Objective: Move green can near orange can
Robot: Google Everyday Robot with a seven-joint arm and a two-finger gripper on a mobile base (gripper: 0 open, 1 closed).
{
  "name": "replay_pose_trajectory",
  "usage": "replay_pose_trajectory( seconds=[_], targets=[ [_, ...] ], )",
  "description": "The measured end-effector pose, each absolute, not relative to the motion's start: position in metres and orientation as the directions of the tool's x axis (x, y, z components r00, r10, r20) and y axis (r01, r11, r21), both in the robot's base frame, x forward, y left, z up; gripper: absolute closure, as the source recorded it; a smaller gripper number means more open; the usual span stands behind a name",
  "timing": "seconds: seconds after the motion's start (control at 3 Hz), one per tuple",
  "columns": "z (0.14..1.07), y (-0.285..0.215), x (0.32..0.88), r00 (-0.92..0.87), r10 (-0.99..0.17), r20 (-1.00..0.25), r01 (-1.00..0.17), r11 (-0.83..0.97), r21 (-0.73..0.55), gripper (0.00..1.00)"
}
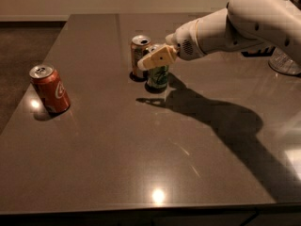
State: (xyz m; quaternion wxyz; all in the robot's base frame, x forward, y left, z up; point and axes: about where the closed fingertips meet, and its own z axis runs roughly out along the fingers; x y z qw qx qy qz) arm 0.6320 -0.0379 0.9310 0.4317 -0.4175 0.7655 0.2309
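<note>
The green can point(158, 77) stands upright on the dark table point(141, 149), just right of and in front of the orange can point(139, 53), almost touching it. My gripper point(157, 58) reaches in from the right on the white arm point(235, 27). It sits at the green can's upper half and hides its top. The orange can's silver top shows clearly.
A red can with white script point(51, 89) stands at the left near the table's left edge. A clear glass object point(284, 62) sits at the far right under the arm. The arm's shadow falls across the table's right half.
</note>
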Motion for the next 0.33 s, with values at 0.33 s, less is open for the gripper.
replay_pose_trajectory(
  seconds=[0.33],
  targets=[
    [0.931,-0.0379,0.632,-0.279,-0.44,-0.854,-0.839,0.545,-0.007,0.0]
  ],
)
